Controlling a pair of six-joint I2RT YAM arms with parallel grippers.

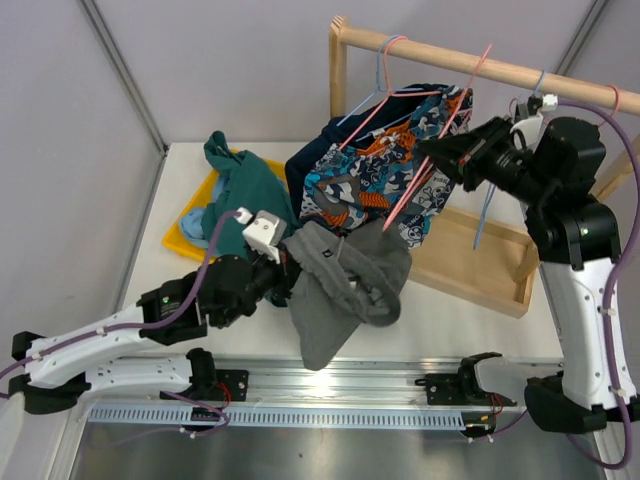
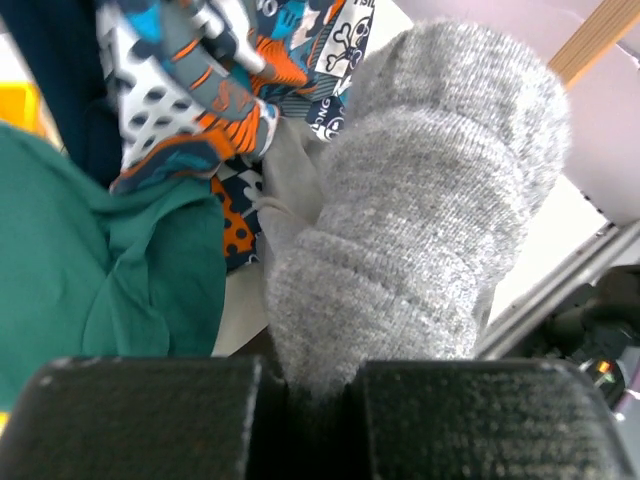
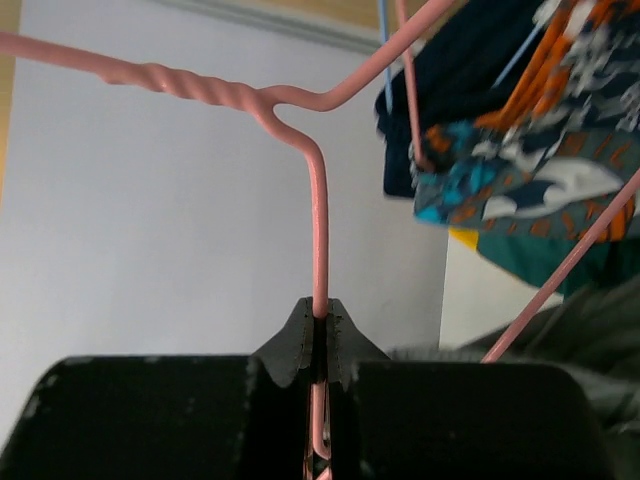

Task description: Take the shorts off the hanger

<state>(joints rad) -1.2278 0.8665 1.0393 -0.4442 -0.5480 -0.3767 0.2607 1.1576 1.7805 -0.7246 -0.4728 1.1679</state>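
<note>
No legible brand name or number is appearing in any of the three views. The patterned shorts (image 2: 215, 95) are carrying printed graphics and some lettering, and the left wrist view is showing a small skull-and-crossbones motif (image 2: 345, 45) among the orange, blue and white shapes, with a few letters.

The grey shorts (image 1: 345, 285) are plain. The patterned shorts (image 1: 350, 195) are orange, blue and white with skulls. The green shorts (image 1: 250, 190) are plain teal. The hanger (image 3: 318, 220) is pink, the tray (image 1: 178, 243) yellow.
</note>
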